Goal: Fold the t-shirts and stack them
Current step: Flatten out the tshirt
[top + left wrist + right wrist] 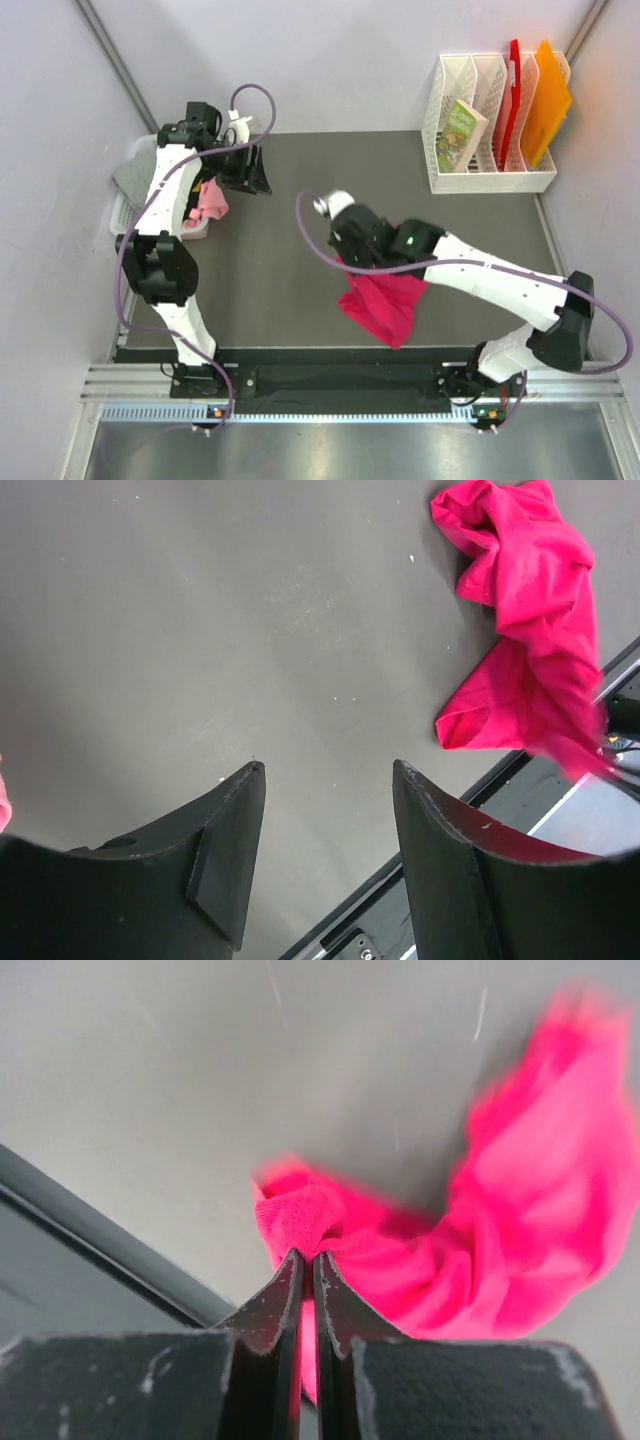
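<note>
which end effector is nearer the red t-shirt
Right. The right end effector is shut on the red t-shirt; the left end effector hangs open over the table, well apart from it.

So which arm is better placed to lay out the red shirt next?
Right: the right claw is shut on the crimson t-shirt; the left claw is open, empty, apart from it.

A t-shirt (385, 305) is at the table's (300, 170) front centre, basket (118, 222) far left, rack (490, 178) back right.

We see 1 crumpled red t-shirt (385, 305) near the front middle, 1 pink t-shirt (211, 203) and 1 grey t-shirt (135, 172) far left.
</note>
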